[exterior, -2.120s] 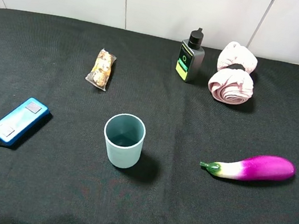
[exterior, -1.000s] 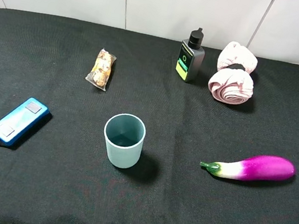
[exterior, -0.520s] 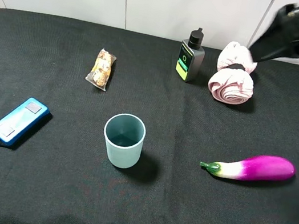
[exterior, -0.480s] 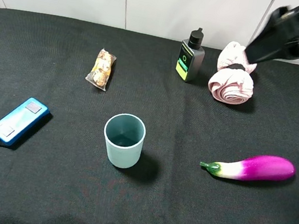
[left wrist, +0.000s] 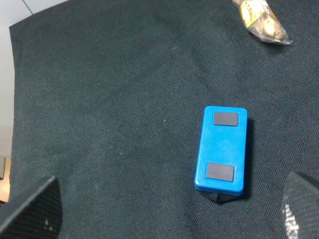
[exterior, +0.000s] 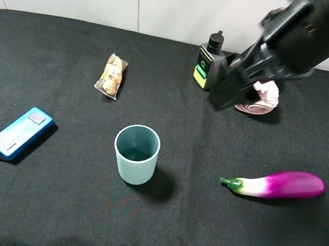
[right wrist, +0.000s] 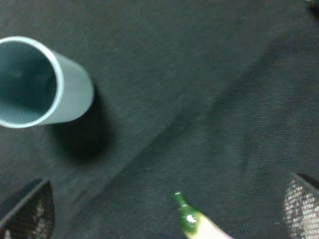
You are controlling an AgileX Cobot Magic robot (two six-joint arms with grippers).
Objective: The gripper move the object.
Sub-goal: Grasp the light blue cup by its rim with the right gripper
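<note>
The pale blue-green cup [exterior: 136, 154] stands upright and empty on the black cloth, near the middle front. It also shows in the right wrist view [right wrist: 40, 82]. My right gripper [exterior: 221, 97], a thick dark blurred body, hangs above the cloth behind and to the right of the cup, well apart from it. In the right wrist view the right gripper [right wrist: 162, 209] has its fingertips [right wrist: 27, 211] far apart and holds nothing. My left gripper [left wrist: 165, 205] is open and empty off in front of the blue box [left wrist: 222, 148]; it does not show in the exterior view.
A blue box [exterior: 20, 132] lies front left and a snack packet [exterior: 112, 75] behind it. A grey bottle with a green label [exterior: 208, 62] and a pink rolled cloth [exterior: 263, 97], partly hidden by my right arm, are at the back. A purple eggplant [exterior: 278, 184] lies right.
My right arm has swung in from the upper right toward the middle and now covers part of the pink cloth. The cup and the other things have not moved.
</note>
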